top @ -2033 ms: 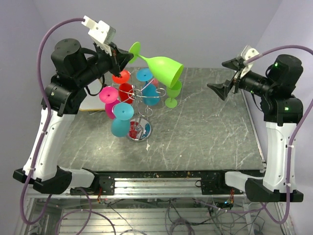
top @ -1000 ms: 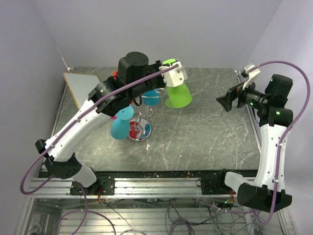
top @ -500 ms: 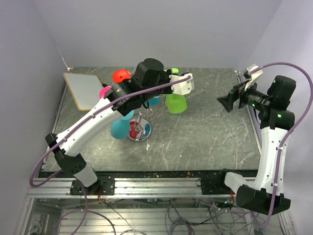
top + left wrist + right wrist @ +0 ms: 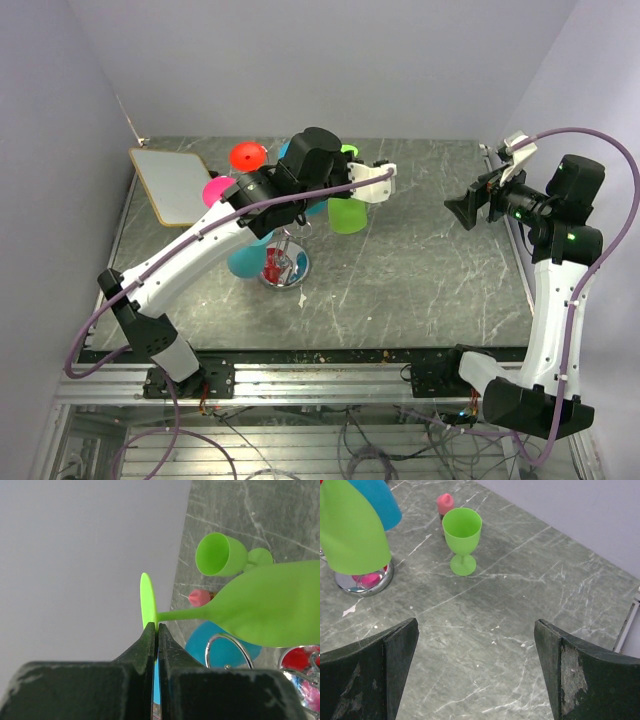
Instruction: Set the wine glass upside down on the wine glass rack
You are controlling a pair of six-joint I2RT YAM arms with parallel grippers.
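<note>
Green wine glass (image 4: 270, 610): your left gripper (image 4: 156, 628) pinches its foot edge; stem and bowl extend toward 3 o'clock in the wrist view. Your right gripper (image 4: 475, 625) is spread.

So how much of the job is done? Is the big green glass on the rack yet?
Not yet. Other glasses already hang on the wine glass rack. The left gripper grips the big green glass by its foot, bowl down by the rack. Left: hook it on, let go. A small green glass stands on the table. The right gripper is open.
</note>
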